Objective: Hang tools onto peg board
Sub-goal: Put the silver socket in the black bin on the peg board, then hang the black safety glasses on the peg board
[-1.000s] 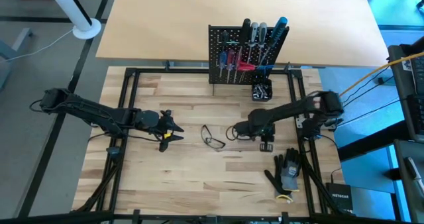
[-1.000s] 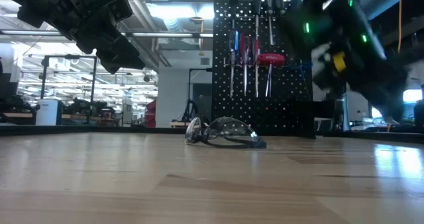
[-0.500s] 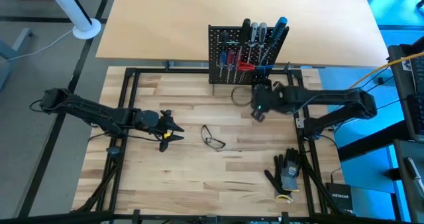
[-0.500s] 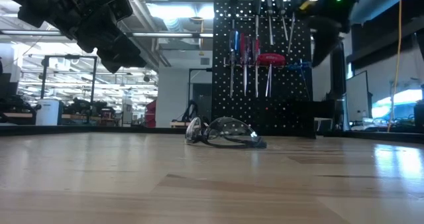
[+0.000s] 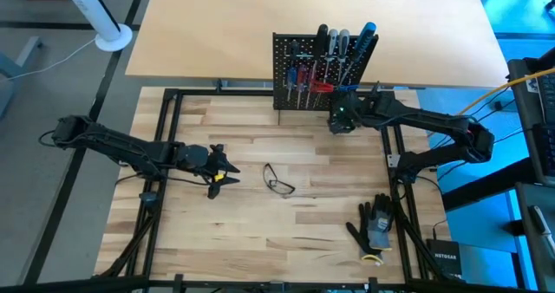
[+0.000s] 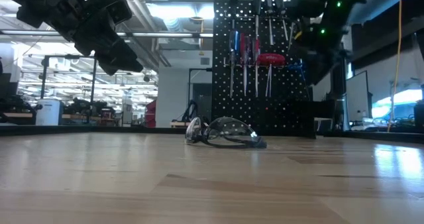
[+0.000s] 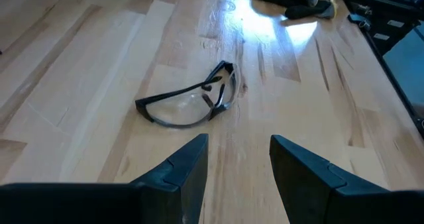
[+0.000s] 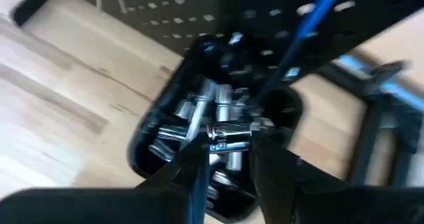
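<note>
The black peg board [image 5: 319,72] stands upright at the table's far side, also in the low view [image 6: 262,85]. Screwdrivers with red, blue and black handles [image 5: 334,55] hang on it. My right gripper [image 5: 340,121] hovers at the board's foot, right over a small black cup [image 8: 165,151] full of metal sockets. It is part open above a small chrome socket [image 8: 228,139]. My left gripper [image 5: 227,167] is open and empty above the table's left half, its fingers [image 7: 192,164] pointing at clear safety glasses [image 7: 192,101]. My right gripper points its two parted fingertips at the small chrome socket [image 8: 232,136], one finger toward each end. The fingers come from above, slanting toward the far edge. The socket lies level below the gap, among the other sockets in the cup.
The safety glasses [image 5: 279,182] lie on the wood at the table's middle. Black gloves [image 5: 375,224] lie near the right front corner. A black metal frame [image 5: 165,146] runs around the table top. A blue tool shaft [image 8: 311,18] hangs close above the cup.
My right gripper has swung from the table's middle, right of the glasses, toward the far edge and now hangs over the black cup at the peg board's foot.
</note>
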